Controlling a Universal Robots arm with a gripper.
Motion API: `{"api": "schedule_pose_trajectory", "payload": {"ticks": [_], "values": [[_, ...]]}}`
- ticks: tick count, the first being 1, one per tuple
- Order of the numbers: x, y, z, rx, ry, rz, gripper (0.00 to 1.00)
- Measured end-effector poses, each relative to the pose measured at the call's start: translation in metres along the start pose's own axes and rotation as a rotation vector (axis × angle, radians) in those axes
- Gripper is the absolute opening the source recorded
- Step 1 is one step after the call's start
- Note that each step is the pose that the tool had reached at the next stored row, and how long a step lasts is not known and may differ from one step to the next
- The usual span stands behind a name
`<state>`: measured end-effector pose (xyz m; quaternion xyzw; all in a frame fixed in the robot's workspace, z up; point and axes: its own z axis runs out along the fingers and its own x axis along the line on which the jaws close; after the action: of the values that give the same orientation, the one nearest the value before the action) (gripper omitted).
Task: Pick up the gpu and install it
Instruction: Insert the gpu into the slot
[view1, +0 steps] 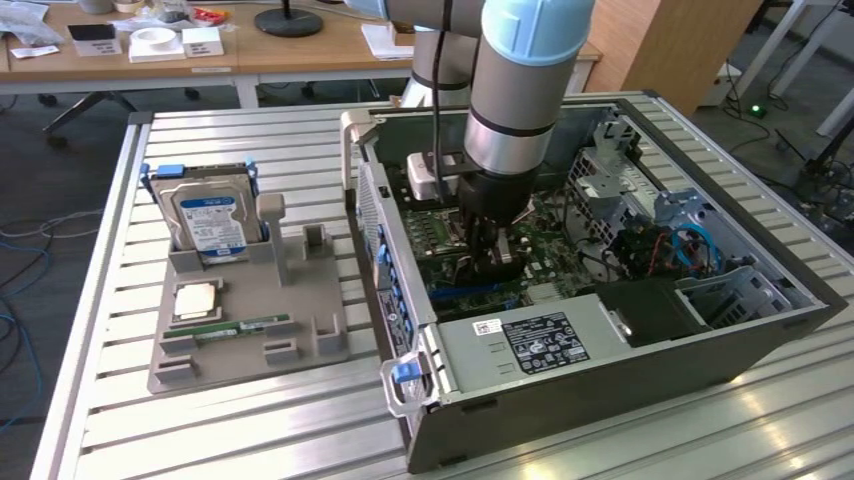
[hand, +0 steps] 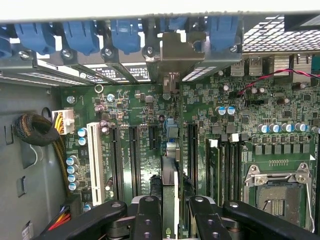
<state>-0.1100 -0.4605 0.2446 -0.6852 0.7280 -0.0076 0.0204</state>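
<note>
Black two-fingered gripper (hand: 172, 202) clamps the thin dark, silver-bracketed gpu (hand: 169, 180) edge-on over the green motherboard (hand: 135, 105); tilted against that board's slot, it would probably jam or bend contacts.

Slatted metal table (view1: 240, 430); wooden desk (view1: 287, 55) 11 o'clock; wooden cabinet (view1: 667, 45) 1 o'clock; grey floor (view1: 60, 175), loose cables (view1: 24, 245) 9 o'clock.

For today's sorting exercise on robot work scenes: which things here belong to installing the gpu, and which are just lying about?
Part of the job: gpu, edge-on between the fingers; motherboard beneath it; open computer case.
Lying about: hard drive, memory stick and processor chip, all on the grey holder beside the case.
</note>
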Motion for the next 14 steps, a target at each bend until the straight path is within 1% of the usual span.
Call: {"api": "schedule_pose_trajectory", "payload": {"ticks": [10,14], "values": [[-0.0001,0.0000,0.0003,0.0003,-0.0006,0.000,0.26],[-0.0001,0.0000,-0.0003,0.0003,-0.0036,0.000,0.26]]}}
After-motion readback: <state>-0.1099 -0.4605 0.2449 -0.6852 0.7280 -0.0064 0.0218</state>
